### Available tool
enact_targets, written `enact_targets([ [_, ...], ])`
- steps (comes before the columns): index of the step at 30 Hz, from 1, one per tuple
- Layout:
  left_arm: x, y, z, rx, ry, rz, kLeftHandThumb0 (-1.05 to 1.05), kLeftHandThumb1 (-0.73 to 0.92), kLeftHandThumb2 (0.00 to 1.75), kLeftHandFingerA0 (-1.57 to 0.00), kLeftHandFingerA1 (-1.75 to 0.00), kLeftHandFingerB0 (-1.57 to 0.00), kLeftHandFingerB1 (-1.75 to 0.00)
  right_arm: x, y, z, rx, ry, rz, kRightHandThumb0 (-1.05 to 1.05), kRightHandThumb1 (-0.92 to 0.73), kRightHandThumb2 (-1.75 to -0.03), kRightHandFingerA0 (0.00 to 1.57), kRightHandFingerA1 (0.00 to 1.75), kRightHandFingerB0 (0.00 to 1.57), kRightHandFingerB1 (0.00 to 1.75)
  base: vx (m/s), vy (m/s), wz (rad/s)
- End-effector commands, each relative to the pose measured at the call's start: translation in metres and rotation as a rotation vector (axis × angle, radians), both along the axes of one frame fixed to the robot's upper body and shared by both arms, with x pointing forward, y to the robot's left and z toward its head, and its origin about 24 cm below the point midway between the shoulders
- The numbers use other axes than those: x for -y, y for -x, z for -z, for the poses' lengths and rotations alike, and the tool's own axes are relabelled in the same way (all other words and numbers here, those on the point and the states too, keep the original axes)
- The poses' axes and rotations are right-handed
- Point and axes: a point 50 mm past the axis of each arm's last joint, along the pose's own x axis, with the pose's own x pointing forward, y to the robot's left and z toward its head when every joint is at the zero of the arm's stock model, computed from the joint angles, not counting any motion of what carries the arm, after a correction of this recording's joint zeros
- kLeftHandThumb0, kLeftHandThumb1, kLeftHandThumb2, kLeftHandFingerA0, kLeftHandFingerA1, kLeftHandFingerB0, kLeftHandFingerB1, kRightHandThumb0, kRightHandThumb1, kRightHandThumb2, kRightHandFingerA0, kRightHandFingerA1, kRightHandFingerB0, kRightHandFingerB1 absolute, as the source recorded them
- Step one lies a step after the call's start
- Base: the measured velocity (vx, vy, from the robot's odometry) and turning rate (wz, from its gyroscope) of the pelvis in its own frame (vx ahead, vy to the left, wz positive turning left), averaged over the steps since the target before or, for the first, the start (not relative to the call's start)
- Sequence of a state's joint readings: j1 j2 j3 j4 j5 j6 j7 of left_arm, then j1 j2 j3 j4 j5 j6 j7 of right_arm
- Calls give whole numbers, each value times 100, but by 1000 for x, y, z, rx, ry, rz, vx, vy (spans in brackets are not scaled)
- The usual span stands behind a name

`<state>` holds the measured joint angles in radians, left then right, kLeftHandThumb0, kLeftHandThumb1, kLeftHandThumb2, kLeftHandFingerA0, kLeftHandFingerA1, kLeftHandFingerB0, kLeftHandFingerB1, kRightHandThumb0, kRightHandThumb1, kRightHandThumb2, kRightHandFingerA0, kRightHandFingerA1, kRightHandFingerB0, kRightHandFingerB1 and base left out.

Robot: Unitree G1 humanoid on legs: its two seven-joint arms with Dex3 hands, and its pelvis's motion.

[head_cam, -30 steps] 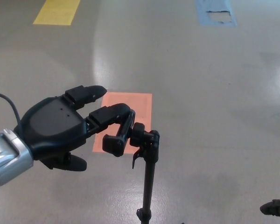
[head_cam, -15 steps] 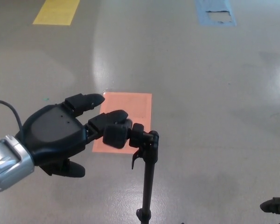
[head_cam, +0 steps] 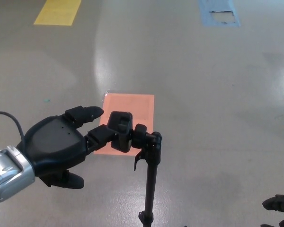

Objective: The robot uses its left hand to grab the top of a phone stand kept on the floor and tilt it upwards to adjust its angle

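Grey polished floor all round, an orange patch just behind the action. Your left hand comes in from the left, and the phone stand sits right at its fingertips: a thin black pole running straight up. One finger is curled against the clamp head at the top, the other stops short of it, up and to the left, so call it nearly fully open, touching, not a full wrap. The right hand sits far off, bottom right, state unclear.
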<state>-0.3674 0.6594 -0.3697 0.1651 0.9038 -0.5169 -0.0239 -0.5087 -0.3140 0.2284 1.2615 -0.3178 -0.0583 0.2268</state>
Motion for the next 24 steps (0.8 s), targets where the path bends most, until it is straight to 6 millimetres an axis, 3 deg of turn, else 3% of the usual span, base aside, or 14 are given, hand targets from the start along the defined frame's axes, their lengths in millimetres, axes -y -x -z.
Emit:
enact_targets([
  [1,-3,1,8,-6,-56,-18,-72,48,87,-1,-22,0,-19,6,-3,-6,1,9,11,-57,-67,-61,19,35,17,28,0,0,0],
  [3,-2,0,8,-4,-52,-18,-72,48,87,-1,-22,0,-19,7,-4,-6,3,9,14,-57,-67,-61,19,35,17,28,0,0,0],
  [4,-2,0,8,-5,-50,-17,-73,61,59,-3,-24,0,-20,6,-4,-6,4,9,12,-56,-68,-61,20,35,17,28,0,0,0],
  [5,-2,1,8,-5,-50,-17,-73,61,59,-3,-24,0,-20,6,-4,-6,5,8,12,-56,-68,-61,20,35,17,28,0,0,0],
  [6,-2,1,9,-4,-54,-17,-72,48,88,-2,-21,0,-19,6,-4,-6,6,9,9,-56,-68,-61,20,36,16,28,0,0,0],
  [7,-2,1,9,-4,-55,-17,-72,48,88,-2,-21,0,-19,6,-4,-6,6,9,9,-56,-68,-61,20,36,16,28,0,0,0],
  [8,-3,0,8,8,-48,-15,-74,61,59,-4,-24,0,-22,6,-6,-8,12,3,17,-55,-68,-61,20,35,16,28,0,0,0],
  [9,-3,-1,7,12,-46,-14,-74,61,59,-4,-24,0,-22,6,-7,-9,13,1,19,-55,-68,-61,20,35,16,28,0,0,0],
  [10,-3,-1,6,14,-46,-13,-74,61,59,-4,-24,0,-20,6,-9,-10,17,6,21,-56,-68,-61,19,35,17,28,0,0,0],
  [11,-3,-2,4,12,-46,-14,-73,48,86,-4,-21,0,-18,6,-10,-12,21,10,21,-56,-67,-61,20,35,17,28,0,0,0],
  [19,-4,0,-3,-62,-114,10,-76,51,89,-7,-21,0,-15,5,-18,-19,44,12,17,-55,-68,-61,20,35,17,28,0,0,0],
  [20,-4,1,-2,-68,-127,15,-77,51,89,-6,-20,0,-15,6,-19,-20,45,15,16,-32,-49,-101,3,49,1,47,0,0,0],
  [24,-6,1,-2,-76,-119,14,-76,51,89,-1,-20,0,-15,5,-18,-19,44,8,15,-33,-49,-101,3,49,0,47,0,0,0],
])
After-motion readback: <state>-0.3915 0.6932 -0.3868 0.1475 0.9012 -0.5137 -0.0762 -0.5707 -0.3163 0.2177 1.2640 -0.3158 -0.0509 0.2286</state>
